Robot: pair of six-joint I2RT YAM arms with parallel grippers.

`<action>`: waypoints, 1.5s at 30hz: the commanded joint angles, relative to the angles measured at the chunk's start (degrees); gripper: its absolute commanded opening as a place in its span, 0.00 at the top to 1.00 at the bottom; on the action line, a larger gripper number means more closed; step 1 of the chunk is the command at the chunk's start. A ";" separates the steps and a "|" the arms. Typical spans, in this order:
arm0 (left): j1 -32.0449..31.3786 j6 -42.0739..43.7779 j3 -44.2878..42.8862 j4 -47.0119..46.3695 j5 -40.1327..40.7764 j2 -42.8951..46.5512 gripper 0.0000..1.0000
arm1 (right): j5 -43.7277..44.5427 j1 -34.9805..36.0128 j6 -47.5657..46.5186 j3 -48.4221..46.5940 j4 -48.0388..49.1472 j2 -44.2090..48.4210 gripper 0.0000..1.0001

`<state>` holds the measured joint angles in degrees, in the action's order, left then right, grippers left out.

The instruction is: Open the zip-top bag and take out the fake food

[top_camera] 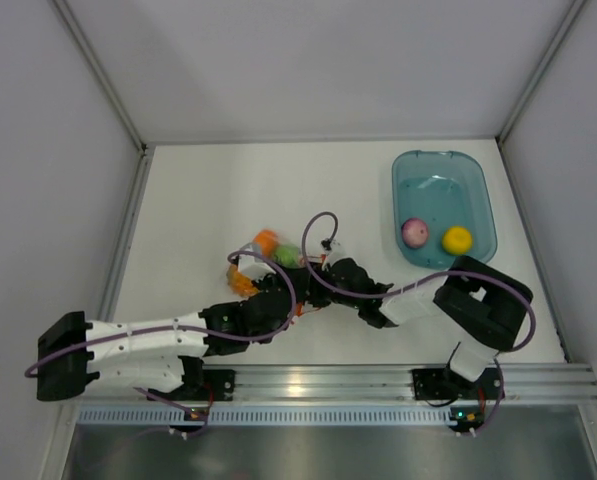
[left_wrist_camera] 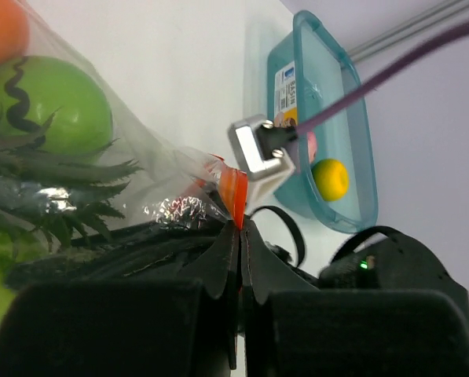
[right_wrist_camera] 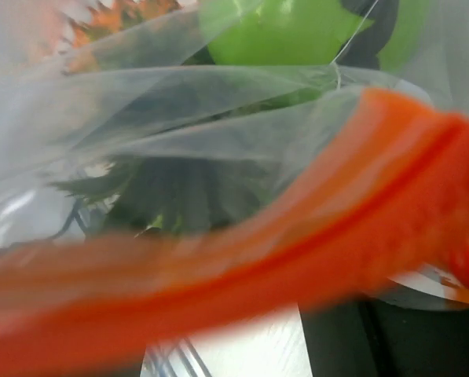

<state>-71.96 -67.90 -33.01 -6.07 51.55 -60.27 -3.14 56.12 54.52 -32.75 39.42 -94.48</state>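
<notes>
left gripper (left_wrist_camera: 239,232) pinching zip-top bag (left_wrist_camera: 155,166) | overhead: pinch hidden | right gripper (top_camera: 318,264) unclear

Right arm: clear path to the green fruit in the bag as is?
Probably not. The orange zip strip runs across close in front of its wrist camera, and the clear bag covers the green fruit; the left gripper only pinches the strip.

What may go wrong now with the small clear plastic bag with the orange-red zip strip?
The left gripper pinches only the edge of the orange-red zip strip; a pull may slip it free.
The right gripper sits very close to the clear plastic bag, so it may catch only loose film.
The round green plastic fruit inside may roll away if the bag tips.
</notes>
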 commanded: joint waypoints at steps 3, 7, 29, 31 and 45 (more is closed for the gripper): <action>-1.51 -2.33 -0.74 -4.39 -1.10 0.51 1.00 | -0.39 2.77 1.64 -4.42 3.48 -4.84 0.33; -1.51 -2.85 -0.65 -4.39 -1.63 0.33 1.00 | 4.71 3.56 3.04 -4.60 1.70 -5.28 0.34; -1.51 -3.30 2.78 -4.31 -0.84 3.75 1.00 | 1.38 4.97 -0.20 -8.21 6.64 -7.75 0.57; -1.51 -3.12 4.01 -4.31 0.65 4.63 1.00 | 1.90 5.05 -0.99 -7.42 6.02 -6.25 0.60; -1.51 -0.92 8.14 -0.28 6.89 12.81 1.00 | 9.64 4.88 -6.09 -0.12 -3.12 7.98 0.60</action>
<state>-73.49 -69.47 -24.86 -7.60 55.00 -49.01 3.40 60.05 50.61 -33.87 36.53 -90.76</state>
